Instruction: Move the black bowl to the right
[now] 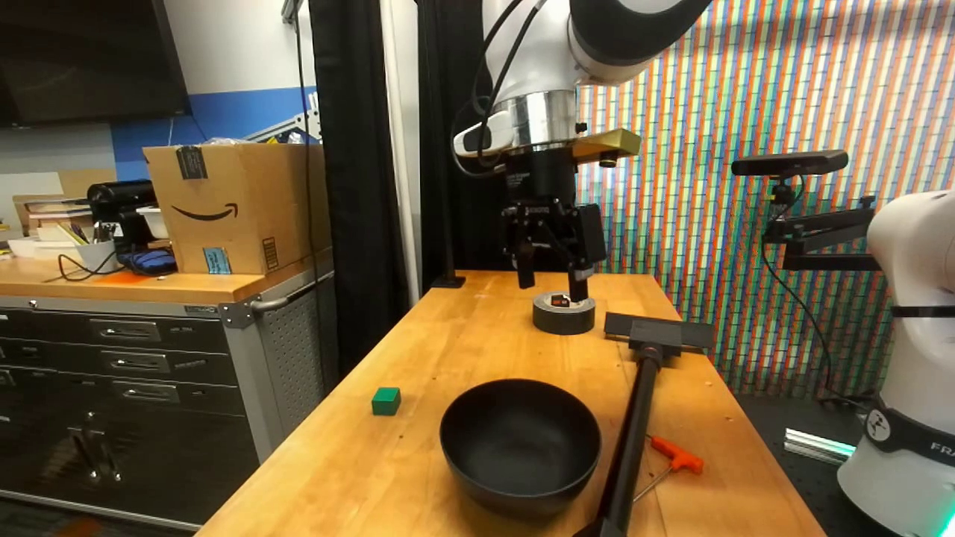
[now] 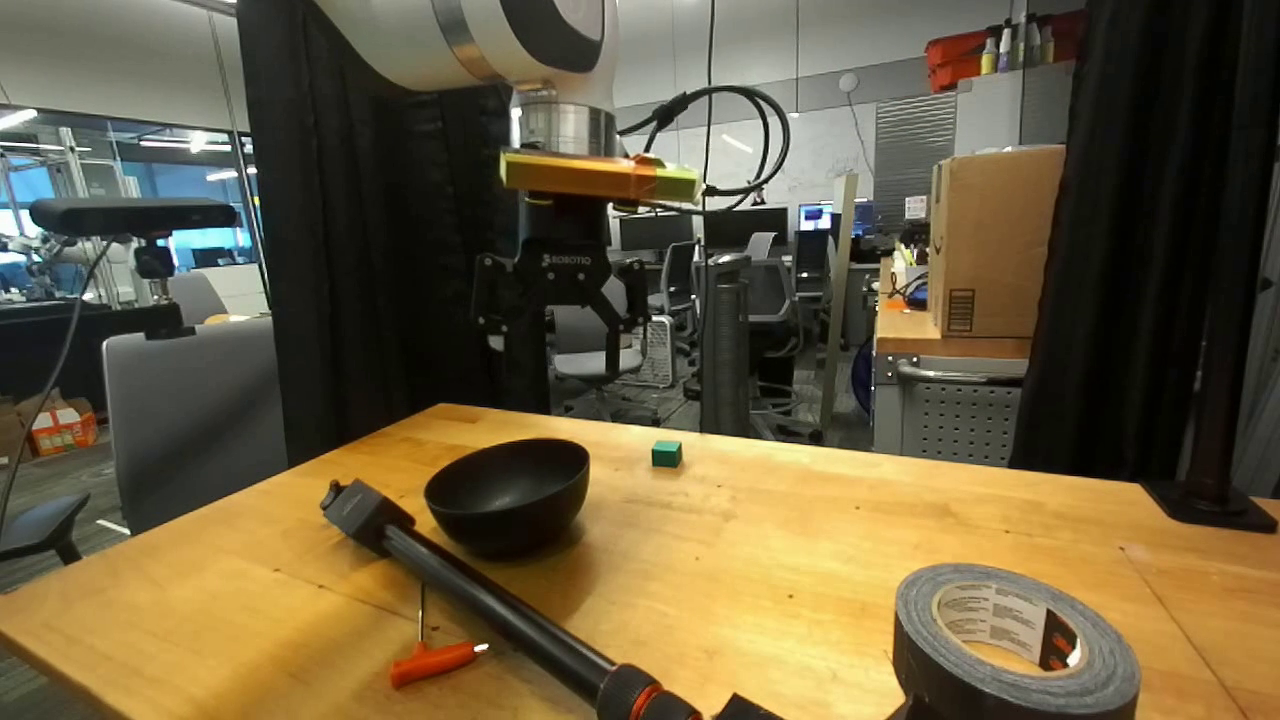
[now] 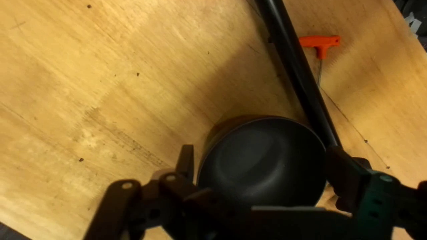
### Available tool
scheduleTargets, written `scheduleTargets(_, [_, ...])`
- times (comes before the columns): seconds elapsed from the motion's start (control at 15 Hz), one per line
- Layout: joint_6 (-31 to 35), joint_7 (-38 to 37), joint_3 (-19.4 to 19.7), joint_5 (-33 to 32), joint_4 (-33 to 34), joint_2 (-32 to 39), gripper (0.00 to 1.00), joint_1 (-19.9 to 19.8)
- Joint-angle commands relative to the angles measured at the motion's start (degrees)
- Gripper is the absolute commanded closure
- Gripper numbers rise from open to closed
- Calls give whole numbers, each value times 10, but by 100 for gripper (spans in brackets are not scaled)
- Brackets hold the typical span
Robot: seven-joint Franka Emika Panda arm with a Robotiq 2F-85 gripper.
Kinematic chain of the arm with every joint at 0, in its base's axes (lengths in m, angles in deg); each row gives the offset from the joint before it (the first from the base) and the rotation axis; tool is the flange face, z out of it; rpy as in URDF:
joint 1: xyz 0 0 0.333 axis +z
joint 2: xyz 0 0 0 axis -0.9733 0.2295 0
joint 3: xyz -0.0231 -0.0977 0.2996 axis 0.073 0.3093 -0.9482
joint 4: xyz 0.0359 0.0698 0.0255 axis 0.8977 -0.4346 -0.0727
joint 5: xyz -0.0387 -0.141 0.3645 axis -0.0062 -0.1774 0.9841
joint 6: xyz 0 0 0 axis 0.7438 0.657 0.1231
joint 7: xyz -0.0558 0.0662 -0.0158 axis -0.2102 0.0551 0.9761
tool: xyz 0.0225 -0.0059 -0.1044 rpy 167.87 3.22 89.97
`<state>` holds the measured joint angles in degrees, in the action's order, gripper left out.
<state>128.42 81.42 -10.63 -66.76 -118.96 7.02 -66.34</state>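
Two hazards await you: your claw (image 1: 551, 283) hangs spread wide, holding nothing, high over the black bowl (image 1: 520, 446), whose mouth looks wider than that gap, so a straight drop would likely jam the fingers (image 3: 185, 162) into it; and the black pole (image 1: 633, 440) just beside it could foul an outer finger or the bowl when you slide it. Your bowl looks matte, deep, round and smooth-rimmed, standing upright on the bench (image 1: 448, 335) between the pole and the green cube (image 1: 386, 401).
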Motion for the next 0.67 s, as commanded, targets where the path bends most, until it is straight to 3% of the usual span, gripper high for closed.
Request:
scheduleTargets(0.0, [-1,-18,-24,3,53,46,0,-13])
scheduleTargets(0.6, [0,-66,-68,-2,86,87,0,-13])
